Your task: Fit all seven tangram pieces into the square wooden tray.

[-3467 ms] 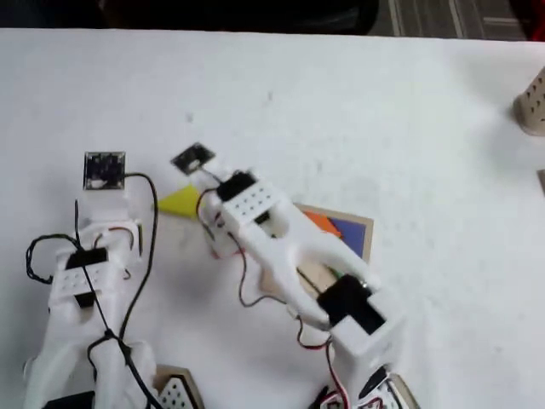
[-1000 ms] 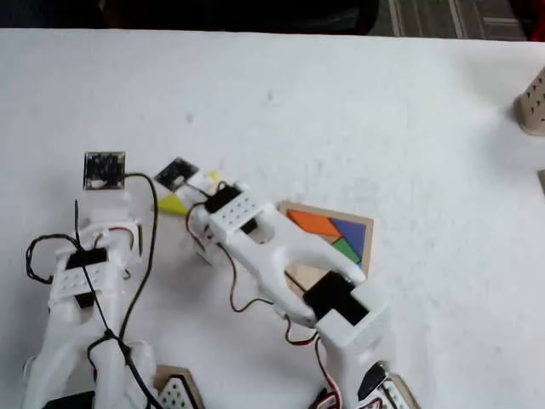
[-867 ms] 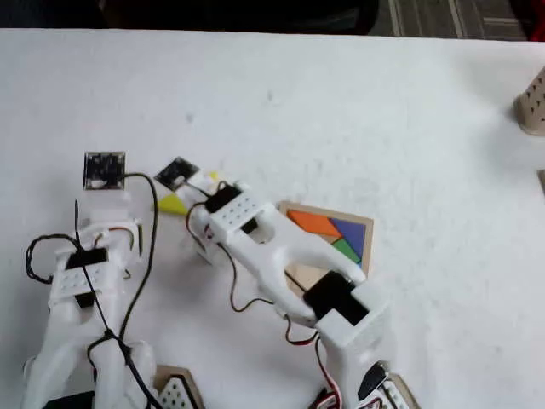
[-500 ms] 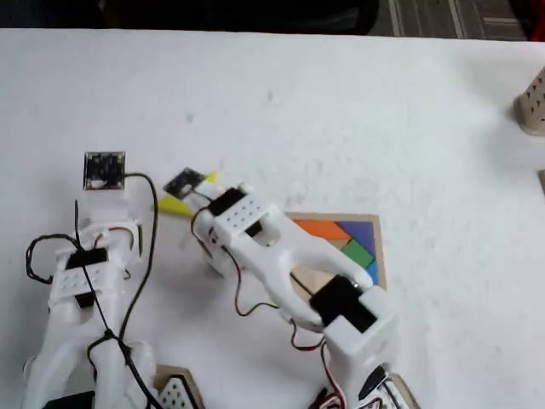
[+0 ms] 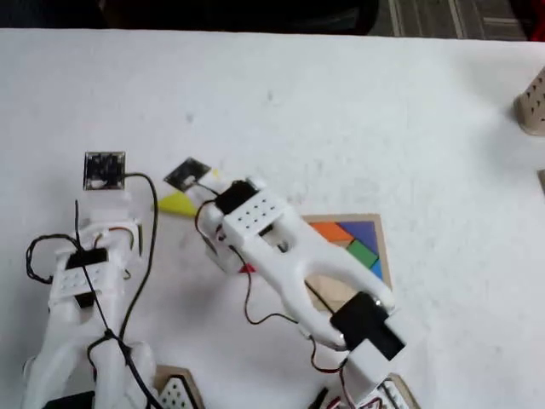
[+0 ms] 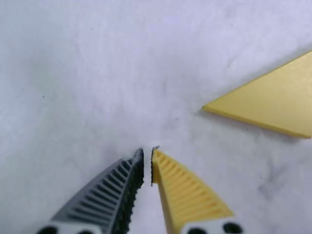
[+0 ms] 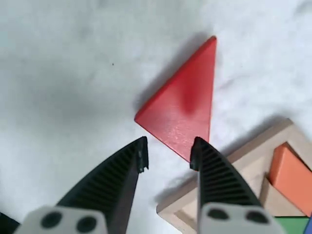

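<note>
Red triangle (image 7: 185, 107) just beside wooden tray (image 7: 256, 148) corner

White table (image 5: 358, 111), beige dotted object (image 5: 532, 104) at its right edge, dark floor (image 5: 255, 13) beyond

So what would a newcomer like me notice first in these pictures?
Probably the white right arm stretched across the square wooden tray, where coloured pieces already sit. Its open tool hangs over one corner of a red triangle lying on the white table beside the tray's corner. Farther left, a yellow triangle lies loose near the left arm's shut tool.
</note>
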